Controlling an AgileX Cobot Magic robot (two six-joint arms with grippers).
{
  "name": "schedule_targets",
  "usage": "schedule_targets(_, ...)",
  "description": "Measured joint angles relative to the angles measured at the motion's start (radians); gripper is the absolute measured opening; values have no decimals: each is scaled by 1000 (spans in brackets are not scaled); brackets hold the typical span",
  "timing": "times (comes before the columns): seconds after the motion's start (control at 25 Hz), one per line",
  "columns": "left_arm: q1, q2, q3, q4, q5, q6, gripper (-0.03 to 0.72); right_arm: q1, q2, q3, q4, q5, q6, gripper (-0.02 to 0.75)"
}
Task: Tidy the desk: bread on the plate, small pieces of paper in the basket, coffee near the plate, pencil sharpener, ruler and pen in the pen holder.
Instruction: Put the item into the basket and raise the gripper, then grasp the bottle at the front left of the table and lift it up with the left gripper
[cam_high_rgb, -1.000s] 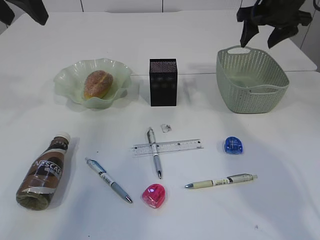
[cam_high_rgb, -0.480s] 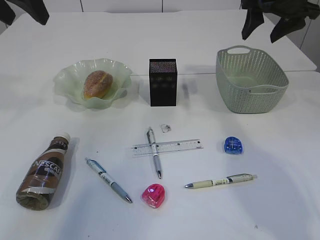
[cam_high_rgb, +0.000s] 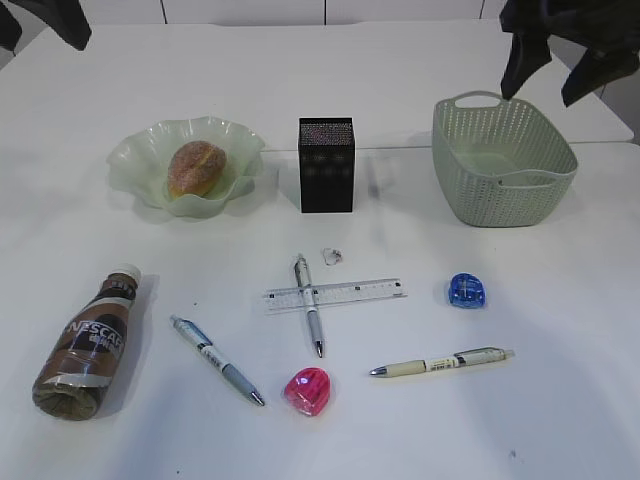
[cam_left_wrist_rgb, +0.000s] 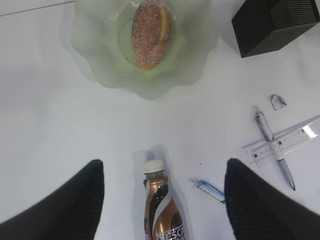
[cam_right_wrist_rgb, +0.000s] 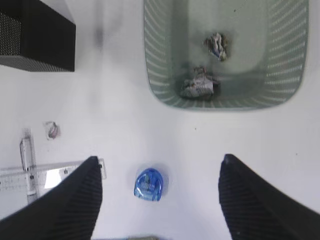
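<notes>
The bread (cam_high_rgb: 197, 167) lies in the plate (cam_high_rgb: 140, 160). The coffee (cam_high_rgb: 88, 343) lies on its side at front left, under my open left gripper (cam_left_wrist_rgb: 163, 165). A ruler (cam_high_rgb: 335, 294) crossed by a pen (cam_high_rgb: 308, 304), two more pens (cam_high_rgb: 216, 359) (cam_high_rgb: 440, 362), a pink pencil sharpener (cam_high_rgb: 307, 390) and a blue one (cam_right_wrist_rgb: 148, 184) lie on the desk. One small piece of paper (cam_high_rgb: 332, 256) sits before the pen holder (cam_high_rgb: 326, 165). Two wads (cam_right_wrist_rgb: 199, 83) lie in the basket (cam_high_rgb: 503, 160). My right gripper (cam_right_wrist_rgb: 160, 159) hangs open, high above the blue sharpener.
The desk (cam_high_rgb: 560, 400) is white. A seam crosses it behind the plate and basket. Both arms hang high at the back corners, the left gripper (cam_high_rgb: 35, 30) at top left and the right gripper (cam_high_rgb: 555, 75) above the basket's far rim.
My right gripper has drifted to the right above the basket, still open. The left gripper and the objects on the desk have not moved.
</notes>
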Motion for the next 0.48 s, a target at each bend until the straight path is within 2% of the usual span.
schedule_targets(0.2, 0, -8, 46, 13, 0, -33, 526, 0, -144, 197, 11, 0, 0, 564)
schedule_targets(0.48, 0, -30, 281, 13, -4, -61, 526, 0, -324, 344, 28, 0, 0, 564)
